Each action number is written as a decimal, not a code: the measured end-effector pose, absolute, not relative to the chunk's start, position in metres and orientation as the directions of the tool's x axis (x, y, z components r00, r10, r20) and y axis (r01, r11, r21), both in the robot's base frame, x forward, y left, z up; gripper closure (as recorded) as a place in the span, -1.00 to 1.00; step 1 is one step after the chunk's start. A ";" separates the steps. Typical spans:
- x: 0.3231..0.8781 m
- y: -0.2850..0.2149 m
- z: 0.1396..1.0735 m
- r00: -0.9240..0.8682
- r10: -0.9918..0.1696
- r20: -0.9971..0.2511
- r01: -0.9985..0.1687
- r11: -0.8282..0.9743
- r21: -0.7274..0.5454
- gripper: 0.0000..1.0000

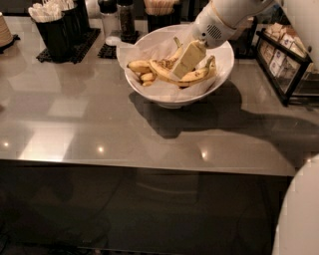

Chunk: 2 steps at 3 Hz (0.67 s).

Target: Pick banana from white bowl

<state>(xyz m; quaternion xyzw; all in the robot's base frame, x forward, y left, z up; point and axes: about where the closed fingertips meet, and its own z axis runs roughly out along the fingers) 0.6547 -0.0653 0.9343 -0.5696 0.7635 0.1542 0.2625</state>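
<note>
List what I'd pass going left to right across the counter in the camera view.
From the left: black cup of white utensils → shakers → white bowl, with the gripper down inside it at the banana → black rack of packets.

The gripper [188,61] sits low in the white bowl [149,92] and covers the middle of the banana [199,75]; the arm [227,15] is cut by the top edge and hides part of the far rim of the bowl; the black rack [286,60] is cut by the right edge, its packets too blurred to read; the contents of the black cups [55,32] run past the upper edge.
</note>
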 end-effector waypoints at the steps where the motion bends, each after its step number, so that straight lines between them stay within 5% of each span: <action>1: 0.659 -0.064 0.928 -0.214 -0.796 -0.566 -0.954 0.294 -0.052 -0.54; 2: 0.659 -0.066 0.913 -0.247 -0.780 -0.575 -0.950 0.312 -0.015 -0.46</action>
